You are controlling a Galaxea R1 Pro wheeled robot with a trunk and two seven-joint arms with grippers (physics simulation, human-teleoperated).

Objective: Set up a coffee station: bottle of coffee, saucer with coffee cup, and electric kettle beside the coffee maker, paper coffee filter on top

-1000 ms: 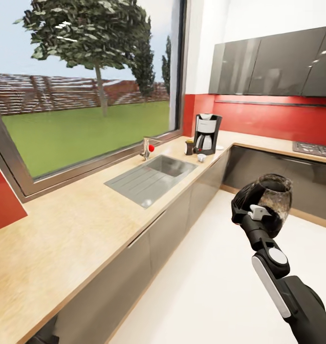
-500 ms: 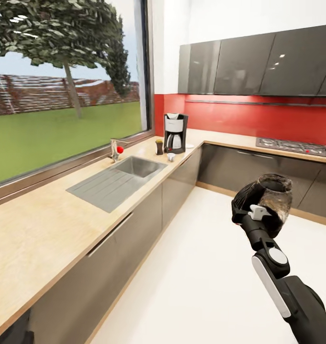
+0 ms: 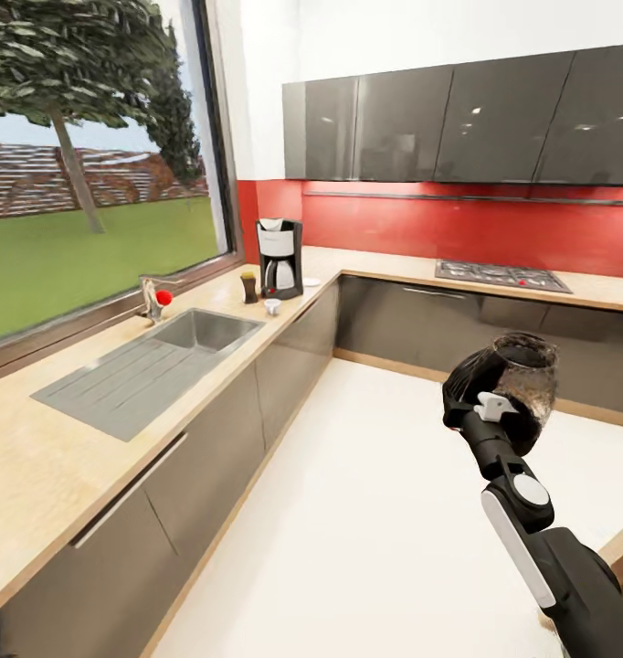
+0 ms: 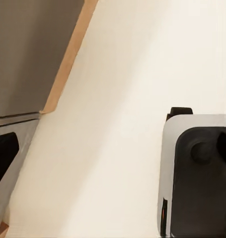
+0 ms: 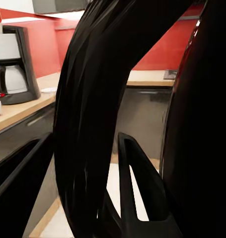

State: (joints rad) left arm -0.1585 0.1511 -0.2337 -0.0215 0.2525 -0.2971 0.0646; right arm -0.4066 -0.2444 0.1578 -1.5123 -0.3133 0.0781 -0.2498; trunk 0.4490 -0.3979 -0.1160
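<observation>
Across the left of the head view: the kitchen countertop [image 3: 47,457] runs from the lower left corner up toward the middle, a window with a tree and lawn above it.
Sink: a steel sink [image 3: 206,331] with a ribbed drainer is set into the worktop at middle left; a tap with a red knob [image 3: 153,300] stands just behind it.
Bottle of coffee: the bottle of coffee [image 3: 249,287] stands upright on the counter, just left of the coffee maker.
Coffee maker: the coffee maker [image 3: 280,259] stands upright near the counter's corner, left of centre in the upper half; it also shows at the left edge of the right wrist view [image 5: 13,64].
Coffee cup: the coffee cup [image 3: 272,307] sits on the counter just in front of the machine; whether anything lies under it is too small to tell.
Saucer: the saucer [image 3: 311,282] lies flat just right of the machine, apart from the cup.
Upper middle: dark grey wall cabinets [image 3: 458,119] hang over a red backsplash.
Hob: a hob [image 3: 499,274] is set in the far counter at right of centre.
Electric kettle: the electric kettle [image 3: 523,376] is held in the air at lower right, over the pale floor [image 3: 366,512], well apart from the counter.
Right gripper: the right gripper [image 3: 480,402] is clamped on the kettle's black loop handle, which looms large in the right wrist view [image 5: 93,124].
Left gripper: its state cannot be told; the left wrist view looks down at floor and a cabinet edge.
</observation>
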